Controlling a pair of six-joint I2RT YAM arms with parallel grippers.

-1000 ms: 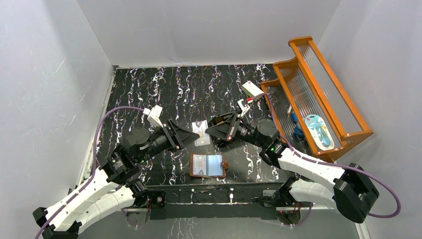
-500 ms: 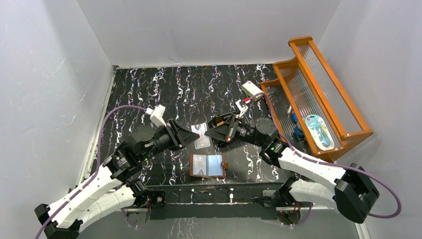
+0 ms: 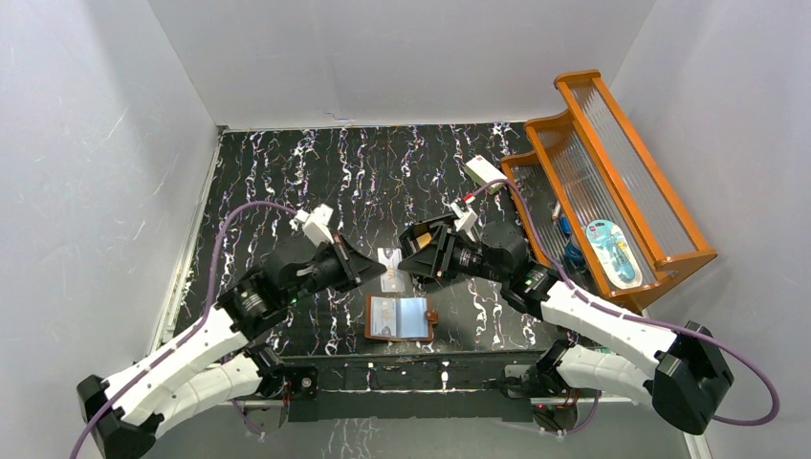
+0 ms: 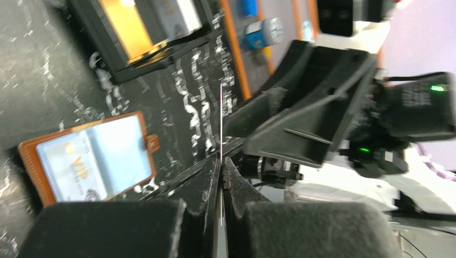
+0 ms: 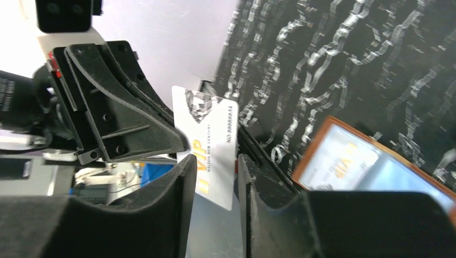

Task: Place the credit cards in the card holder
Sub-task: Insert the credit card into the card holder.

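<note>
A white credit card [image 3: 390,267] with gold VIP lettering hangs in the air between my two grippers, above the table. My left gripper [image 4: 221,159] is shut on the card [image 4: 221,115], which shows edge-on as a thin line rising from the fingertips. My right gripper [image 5: 215,161] faces it and is open; the card [image 5: 207,142] stands between its fingers with a gap on each side. The brown card holder [image 3: 400,318] lies open on the table just below, with a VIP card in its pale blue slots [image 4: 88,156].
A black compartmented box [image 4: 134,27] with an orange card and a pale one sits behind the grippers. An orange wooden rack [image 3: 612,196] with blue items stands at the right. A white block with a red mark [image 3: 485,172] lies beside it.
My left gripper moved right onto the card and shut on it. My right gripper, which held the card, has opened.
</note>
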